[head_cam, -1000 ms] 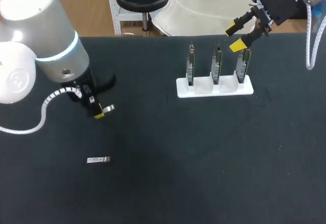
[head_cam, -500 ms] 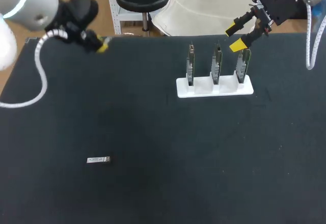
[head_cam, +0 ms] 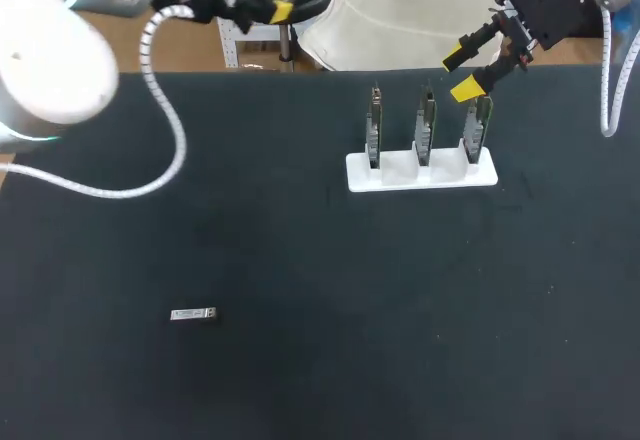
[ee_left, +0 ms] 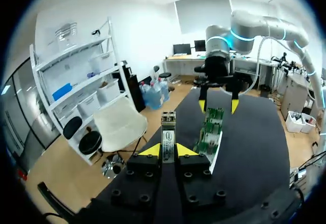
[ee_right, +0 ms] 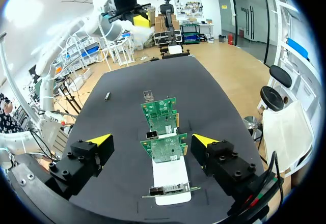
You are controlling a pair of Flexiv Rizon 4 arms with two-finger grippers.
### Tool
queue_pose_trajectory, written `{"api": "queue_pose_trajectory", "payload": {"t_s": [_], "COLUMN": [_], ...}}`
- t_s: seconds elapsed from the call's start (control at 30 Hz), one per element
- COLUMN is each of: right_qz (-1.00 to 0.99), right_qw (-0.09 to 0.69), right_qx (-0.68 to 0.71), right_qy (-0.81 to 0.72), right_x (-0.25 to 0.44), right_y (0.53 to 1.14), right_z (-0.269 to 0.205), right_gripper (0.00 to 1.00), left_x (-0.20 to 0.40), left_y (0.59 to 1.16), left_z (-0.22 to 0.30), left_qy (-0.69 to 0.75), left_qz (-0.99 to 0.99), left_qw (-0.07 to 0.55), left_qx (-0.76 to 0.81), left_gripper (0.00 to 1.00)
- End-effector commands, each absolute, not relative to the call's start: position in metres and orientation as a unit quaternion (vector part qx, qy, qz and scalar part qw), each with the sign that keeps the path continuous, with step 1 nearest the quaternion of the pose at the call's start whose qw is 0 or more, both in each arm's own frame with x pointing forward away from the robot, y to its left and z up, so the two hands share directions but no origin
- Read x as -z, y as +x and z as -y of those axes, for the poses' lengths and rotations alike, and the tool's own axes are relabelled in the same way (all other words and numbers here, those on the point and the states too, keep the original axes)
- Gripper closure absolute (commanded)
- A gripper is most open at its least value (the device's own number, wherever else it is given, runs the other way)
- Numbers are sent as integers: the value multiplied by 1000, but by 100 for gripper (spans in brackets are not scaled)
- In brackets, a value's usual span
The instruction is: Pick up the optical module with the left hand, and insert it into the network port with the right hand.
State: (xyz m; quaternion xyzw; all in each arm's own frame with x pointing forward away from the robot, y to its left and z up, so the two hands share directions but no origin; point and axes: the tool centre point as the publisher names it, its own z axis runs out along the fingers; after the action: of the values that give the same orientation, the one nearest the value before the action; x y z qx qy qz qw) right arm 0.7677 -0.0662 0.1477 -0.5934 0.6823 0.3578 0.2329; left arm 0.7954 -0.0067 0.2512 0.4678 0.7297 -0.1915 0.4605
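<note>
Left wrist view, optical module, base hidden

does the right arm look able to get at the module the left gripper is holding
Probably yes: the right gripper is open and empty above the cards, the module juts out of the left gripper, and nothing lies between the arms.

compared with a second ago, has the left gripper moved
Yes. The left gripper, jaws shut on the optical module, has swung away from the loose metal part on the table, out beyond the table's far edge.
</note>
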Motion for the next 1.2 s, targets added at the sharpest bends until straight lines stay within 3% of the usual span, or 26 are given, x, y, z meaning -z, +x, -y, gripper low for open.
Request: {"api": "queue_pose_trajectory", "payload": {"t_s": [0.03, 0.7, 1.2], "right_qz": [-683, -683, -683], "right_qw": [234, 234, 234], "right_qx": [-356, -356, -356], "right_qy": [-593, -593, -593], "right_x": [-148, -148, -148], "right_y": [766, 766, 766], "right_z": [66, 66, 66], "right_gripper": [0, 0, 0], "left_x": [-249, -235, -215], "left_y": [807, 791, 780], "left_z": [39, 143, 166], "left_qy": [463, 490, 495], "left_qz": [-632, -555, -550], "left_qw": [549, 526, 502], "left_qx": [289, 418, 447], "left_gripper": [100, 100, 100]}}
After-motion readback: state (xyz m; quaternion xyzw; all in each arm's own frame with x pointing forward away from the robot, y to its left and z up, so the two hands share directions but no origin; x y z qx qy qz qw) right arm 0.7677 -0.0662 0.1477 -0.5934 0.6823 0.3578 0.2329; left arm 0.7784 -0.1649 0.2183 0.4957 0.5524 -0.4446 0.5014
